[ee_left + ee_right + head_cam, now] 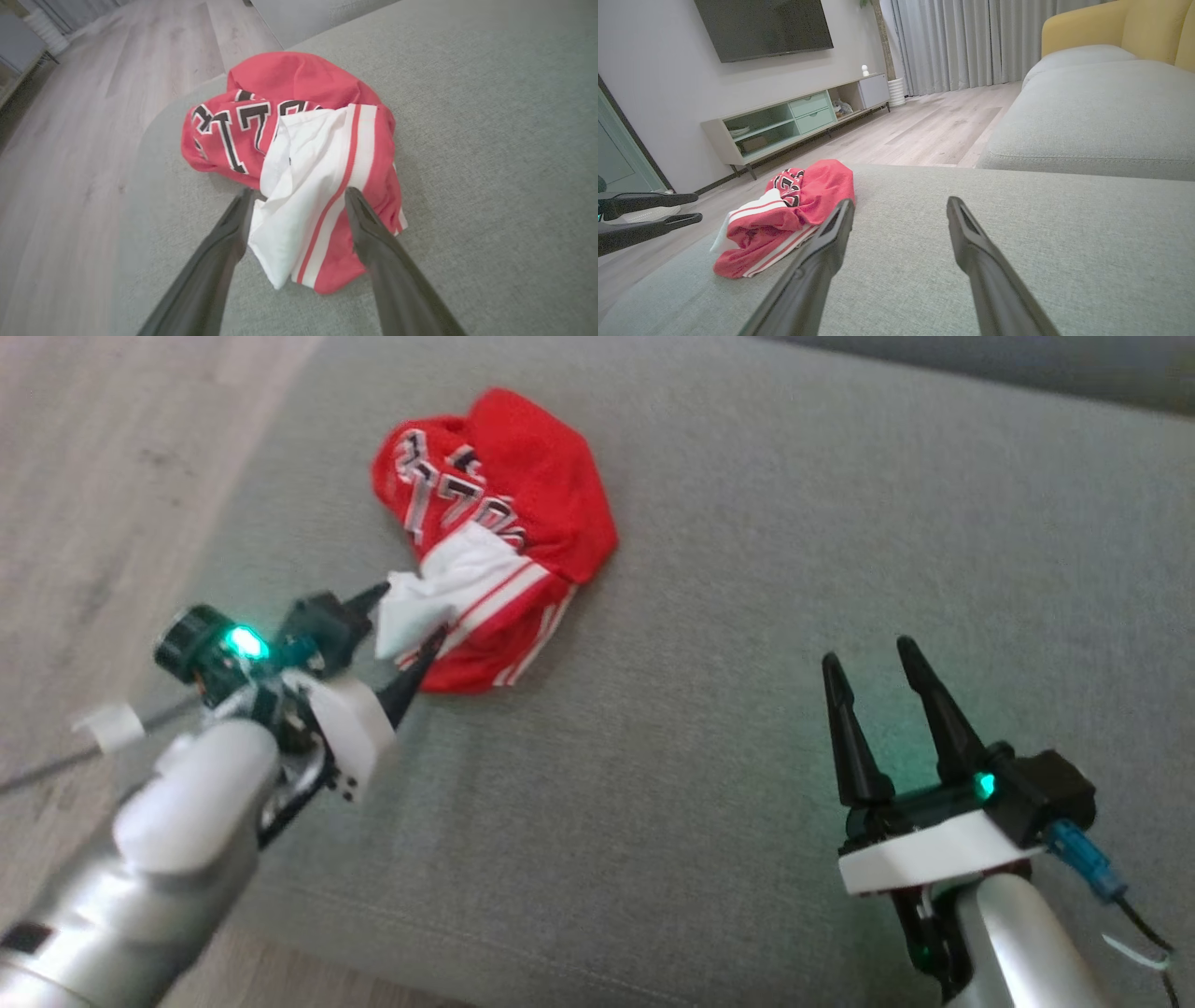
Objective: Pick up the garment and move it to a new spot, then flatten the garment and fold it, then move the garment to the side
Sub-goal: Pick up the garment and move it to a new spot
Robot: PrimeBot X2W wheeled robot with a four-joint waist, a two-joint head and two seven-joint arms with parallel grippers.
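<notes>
Barely starting: garment (495, 523) is lying crumpled, left jaws gaping around its white edge, right jaws idling open well apart.

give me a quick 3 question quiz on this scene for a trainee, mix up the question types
1. Short answer: is the right gripper open or shut?
2. True or false: the garment lies flat and neatly folded on the grey cushion.
3. Multiple choice: which gripper is nearer the garment?
A. right gripper
B. left gripper
C. both equally near

Key
1. Open; it holds nothing.
2. False; the garment is a crumpled heap.
3. B; its open fingers are at the garment's white edge.
</notes>
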